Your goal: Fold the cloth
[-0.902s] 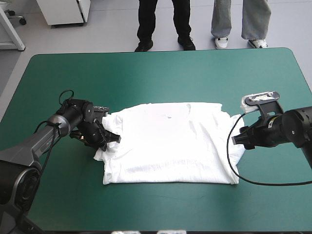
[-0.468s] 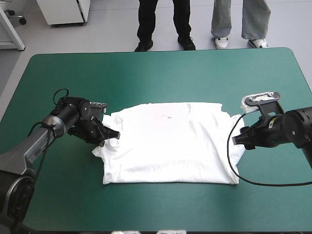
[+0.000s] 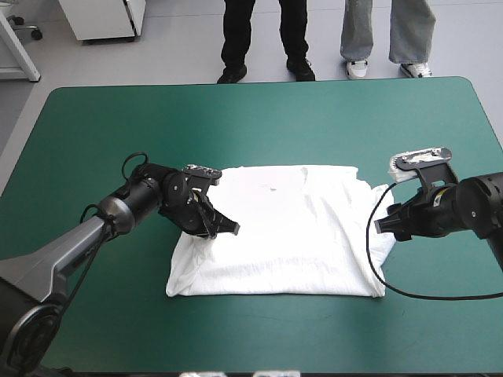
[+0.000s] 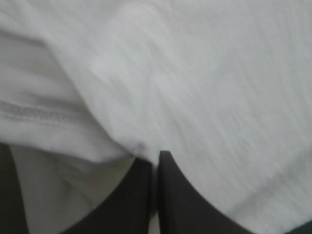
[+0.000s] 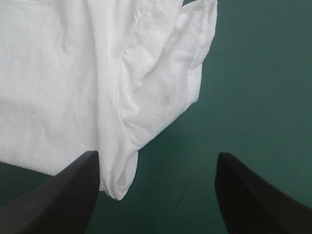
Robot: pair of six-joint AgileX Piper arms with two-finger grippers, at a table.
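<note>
The white T-shirt (image 3: 291, 228) lies spread flat mid-table, collar toward the far edge. My left gripper (image 3: 216, 228) is over the shirt's left part, shut on a fold of the left sleeve it has carried inward. In the left wrist view white cloth (image 4: 195, 73) fills the field and the black fingers meet in one arch at the left gripper (image 4: 156, 158), pinching a fold. My right gripper (image 3: 385, 224) hovers at the shirt's right side. It is open (image 5: 158, 161), and the right sleeve (image 5: 170, 87) lies just ahead of it, its hem near one finger.
The teal-green cover (image 3: 259, 118) shows on every side of the shirt, widest to the left and right. Beside the right sleeve lies bare cover (image 5: 263, 73).
My left gripper moved right, from the shirt's left edge onto the shirt, pulling the left sleeve inward so it no longer sticks out. The right arm stayed still.
</note>
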